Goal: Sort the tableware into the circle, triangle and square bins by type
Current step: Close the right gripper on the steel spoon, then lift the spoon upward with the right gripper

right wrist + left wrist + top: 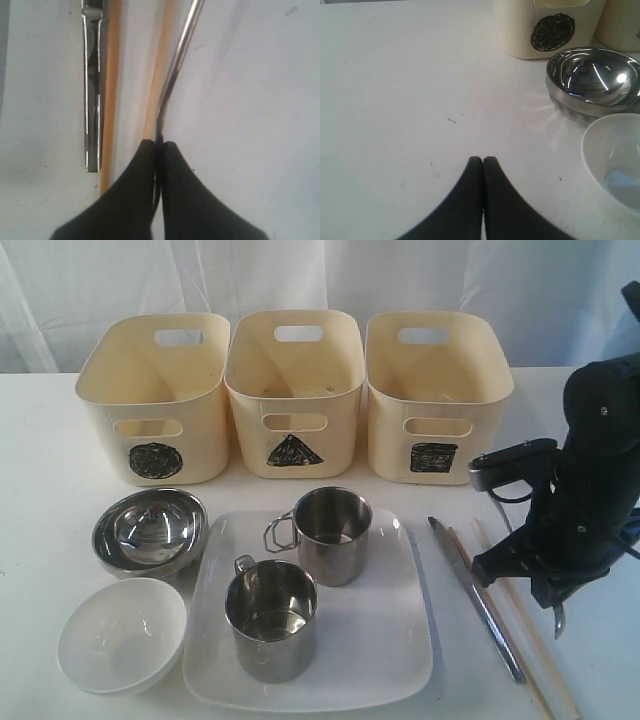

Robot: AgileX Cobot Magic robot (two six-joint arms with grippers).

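My right gripper (159, 145) is shut on the thin handle of a steel cutlery piece (175, 70), whose head is out of view. In the exterior view that gripper (553, 598) hangs over the table's right side, with a steel tip showing below it. Beside it lie a steel knife (480, 600) and wooden chopsticks (520, 630). Two steel mugs (333, 533) (271, 618) stand on the white square plate (380, 640). To their left sit a steel bowl (150, 530) and a small white bowl (120, 635). My left gripper (482, 160) is shut and empty over bare table, near the steel bowl (592, 82).
Three cream bins stand in a row at the back: circle (155, 400), triangle (293, 390), square (435, 395). A white curtain hangs behind them. The left arm does not show in the exterior view.
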